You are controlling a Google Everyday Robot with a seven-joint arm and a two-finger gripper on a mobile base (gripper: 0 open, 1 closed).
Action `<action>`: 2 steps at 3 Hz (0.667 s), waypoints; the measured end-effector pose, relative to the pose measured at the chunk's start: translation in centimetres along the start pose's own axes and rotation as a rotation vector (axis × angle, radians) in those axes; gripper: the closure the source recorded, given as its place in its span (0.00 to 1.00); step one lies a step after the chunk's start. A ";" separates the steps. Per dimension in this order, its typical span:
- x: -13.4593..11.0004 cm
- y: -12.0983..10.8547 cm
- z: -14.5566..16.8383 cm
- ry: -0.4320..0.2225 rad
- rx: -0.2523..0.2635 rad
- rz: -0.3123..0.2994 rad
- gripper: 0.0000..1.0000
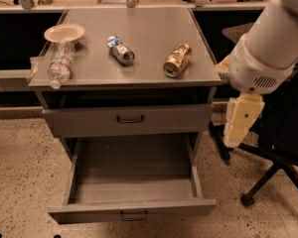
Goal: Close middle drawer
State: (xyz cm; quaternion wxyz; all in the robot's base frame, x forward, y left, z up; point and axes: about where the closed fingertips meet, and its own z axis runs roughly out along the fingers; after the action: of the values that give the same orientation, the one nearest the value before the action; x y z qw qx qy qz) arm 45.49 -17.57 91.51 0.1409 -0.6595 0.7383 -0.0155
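Note:
The middle drawer [132,211] is a grey metal drawer pulled far out from the cabinet, and its deep tray is empty. A small dark loop handle [133,215] sits on its flat front. Above it the top drawer [129,119] is shut. The lowest drawer is hidden below the open one. My gripper [237,135] is a cream piece hanging down from the white arm [268,58]. It is to the right of the cabinet, level with the top drawer front and apart from the cabinet. It holds nothing that I can see.
On the cabinet top [144,38] lie a clear plastic bottle [59,63], a beige bowl [64,32], a blue and white can [120,50] and a gold can [177,59]. A black office chair [273,167] stands to the right, behind the arm. The floor is speckled.

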 end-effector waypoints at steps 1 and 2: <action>0.8 3.7 5.0 0.140 -0.090 -0.078 0.00; 1.9 4.9 6.3 0.180 -0.119 -0.088 0.00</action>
State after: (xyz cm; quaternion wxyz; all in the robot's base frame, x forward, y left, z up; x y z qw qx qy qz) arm 42.03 -17.74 84.05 0.0339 -0.6942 0.7180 -0.0370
